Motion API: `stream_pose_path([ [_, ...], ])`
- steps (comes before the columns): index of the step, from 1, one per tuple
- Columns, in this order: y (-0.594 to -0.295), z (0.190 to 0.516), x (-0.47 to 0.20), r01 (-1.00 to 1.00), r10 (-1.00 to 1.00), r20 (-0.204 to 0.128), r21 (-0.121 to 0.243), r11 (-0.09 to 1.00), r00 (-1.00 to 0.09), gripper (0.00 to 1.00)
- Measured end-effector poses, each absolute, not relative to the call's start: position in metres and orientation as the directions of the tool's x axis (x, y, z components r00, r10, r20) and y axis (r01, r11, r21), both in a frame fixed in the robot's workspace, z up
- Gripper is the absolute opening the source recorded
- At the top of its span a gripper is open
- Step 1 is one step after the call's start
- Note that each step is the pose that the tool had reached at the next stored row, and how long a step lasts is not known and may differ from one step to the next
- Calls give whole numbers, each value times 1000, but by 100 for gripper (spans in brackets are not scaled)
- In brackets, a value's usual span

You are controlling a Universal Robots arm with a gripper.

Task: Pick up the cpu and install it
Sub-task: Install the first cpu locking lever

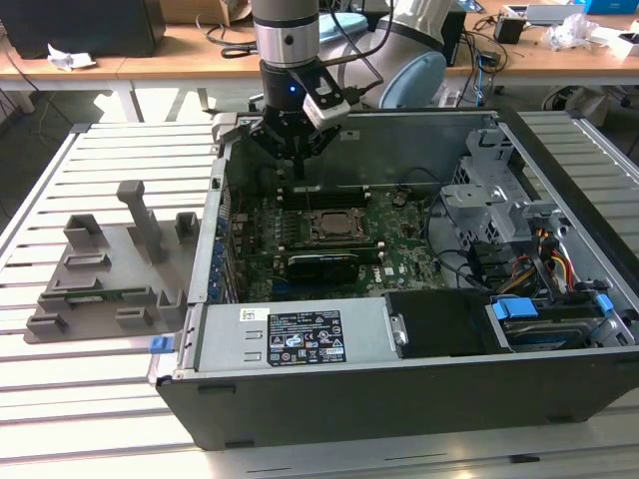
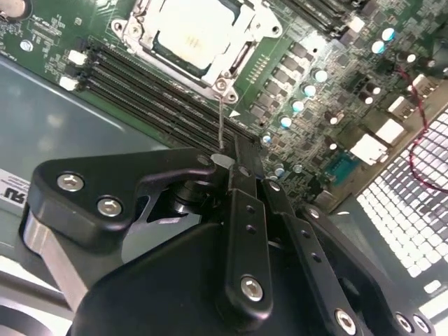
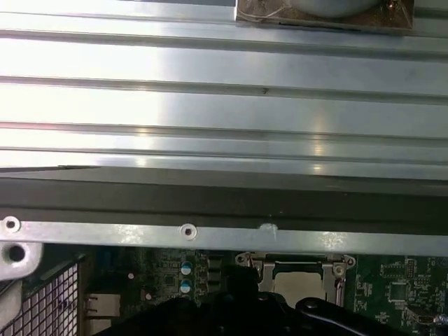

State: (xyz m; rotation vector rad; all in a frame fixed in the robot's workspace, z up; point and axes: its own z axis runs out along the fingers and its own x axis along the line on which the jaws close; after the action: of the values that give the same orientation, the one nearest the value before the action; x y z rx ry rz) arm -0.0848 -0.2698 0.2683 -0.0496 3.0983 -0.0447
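The cpu (image 1: 334, 225) lies flat inside the square socket frame (image 1: 312, 212) on the green motherboard, silver top up. It appears in the second wrist view (image 2: 190, 29) and in the first wrist view (image 3: 297, 281). My gripper (image 1: 300, 172) hangs just behind the socket, at the back of the open computer case. In the second wrist view the black fingers of the gripper (image 2: 225, 162) meet, shut. A thin metal lever (image 2: 220, 119) runs from the socket's corner to the fingertips; whether it is pinched I cannot tell.
The open computer case (image 1: 399, 384) lies on a slatted metal table (image 1: 110, 160). Grey plastic holder blocks (image 1: 110, 269) stand at the exterior view's left. A power supply (image 1: 290, 334) fills the case front, a drive cage (image 1: 489, 190) and cables the right. Memory slots (image 2: 154, 91) flank the socket.
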Motion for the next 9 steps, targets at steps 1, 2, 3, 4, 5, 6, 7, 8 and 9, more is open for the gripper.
stream_pose_path([
  [1, -269, 268, -83, -31, -33, -42, -29, 999, -999, 11],
  [2, -269, 267, -81, -32, -33, -42, -29, 999, -999, 11],
  [3, -269, 267, -80, -32, -33, -42, -29, 999, -999, 11],
  [4, -269, 267, -78, -32, -33, -42, -29, 999, -999, 11],
  [5, -269, 267, -76, -31, -33, -42, -29, 999, -999, 11],
  [6, -269, 266, -75, -32, -33, -42, -29, 999, -999, 11],
  [7, -269, 266, -74, -31, -33, -42, -29, 999, -999, 11],
  [8, -269, 266, -72, -32, -33, -42, -29, 999, -999, 11],
  [9, -269, 266, -71, -32, -33, -42, -29, 999, -999, 11],
])
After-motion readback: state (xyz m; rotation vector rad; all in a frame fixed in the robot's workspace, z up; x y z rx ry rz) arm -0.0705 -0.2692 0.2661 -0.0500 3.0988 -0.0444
